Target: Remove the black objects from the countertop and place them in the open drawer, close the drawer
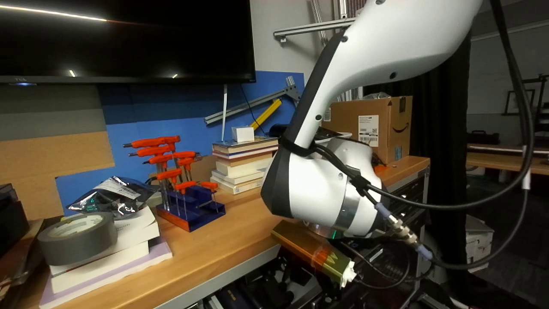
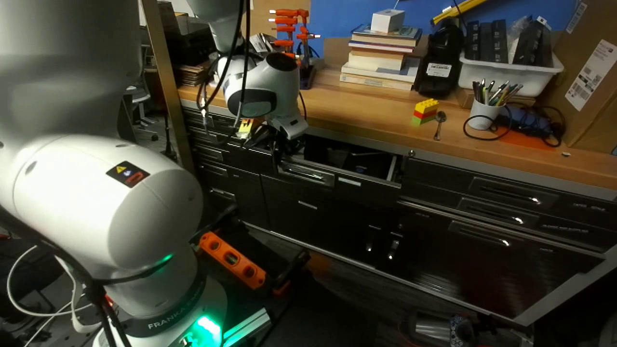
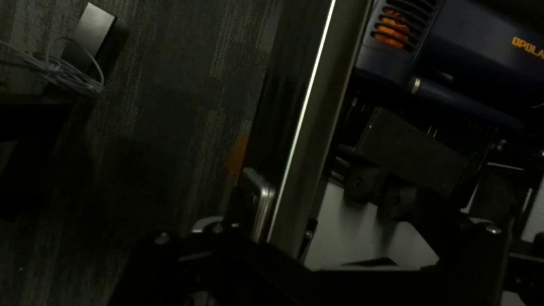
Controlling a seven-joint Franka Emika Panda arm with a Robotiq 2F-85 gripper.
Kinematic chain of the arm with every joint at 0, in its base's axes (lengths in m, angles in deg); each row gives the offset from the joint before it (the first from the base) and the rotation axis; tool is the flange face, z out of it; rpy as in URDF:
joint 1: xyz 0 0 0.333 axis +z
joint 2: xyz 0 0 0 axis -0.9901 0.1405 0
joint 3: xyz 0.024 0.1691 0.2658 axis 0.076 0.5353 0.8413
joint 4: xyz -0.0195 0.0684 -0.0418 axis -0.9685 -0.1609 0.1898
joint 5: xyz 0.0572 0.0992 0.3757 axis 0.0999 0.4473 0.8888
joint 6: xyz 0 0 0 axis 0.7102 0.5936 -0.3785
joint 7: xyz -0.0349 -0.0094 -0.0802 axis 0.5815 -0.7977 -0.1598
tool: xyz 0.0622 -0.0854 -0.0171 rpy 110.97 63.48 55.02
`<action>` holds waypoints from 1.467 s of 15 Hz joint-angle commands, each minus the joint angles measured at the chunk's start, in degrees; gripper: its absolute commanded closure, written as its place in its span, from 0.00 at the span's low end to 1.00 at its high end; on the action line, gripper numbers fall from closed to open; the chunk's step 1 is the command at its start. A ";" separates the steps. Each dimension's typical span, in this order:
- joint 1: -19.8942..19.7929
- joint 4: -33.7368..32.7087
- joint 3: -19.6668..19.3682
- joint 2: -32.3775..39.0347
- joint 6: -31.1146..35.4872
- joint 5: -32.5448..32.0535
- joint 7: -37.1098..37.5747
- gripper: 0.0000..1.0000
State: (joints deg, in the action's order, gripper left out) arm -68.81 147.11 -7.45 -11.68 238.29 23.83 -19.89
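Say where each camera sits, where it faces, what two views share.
An exterior view: beside the countertop, facing obliquely along it toward the cardboard box; arm shows.
An exterior view: high, near the robot's base, facing down to the open drawer; base and arm show.
Wrist view: above the drawer, facing down on it and the floor; jaws show.
Both exterior views share the stacked books.

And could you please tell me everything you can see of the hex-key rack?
The hex-key rack is a stepped blue holder of metal or plastic, with an orange lower side. T-handled keys stand upright in it, orange grips topping thin metal shafts at staggered heights. It rests on the countertop, apart from the stack of books beside it; in an exterior view the arm partly hides it.
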 commanded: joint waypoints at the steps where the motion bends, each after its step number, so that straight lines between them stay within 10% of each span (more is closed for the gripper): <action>1: 8.31 6.83 -8.07 -6.47 4.19 -8.67 8.35 0.00; 6: 26.79 14.28 -31.77 -3.17 9.98 -27.55 26.60 0.00; 15: 64.74 13.16 -67.85 3.87 7.70 -25.66 32.11 0.00; 22: 89.34 12.11 -90.58 18.10 -15.92 -29.46 49.47 0.00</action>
State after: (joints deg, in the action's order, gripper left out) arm 12.20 159.90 -90.50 -0.69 230.86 -2.02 20.88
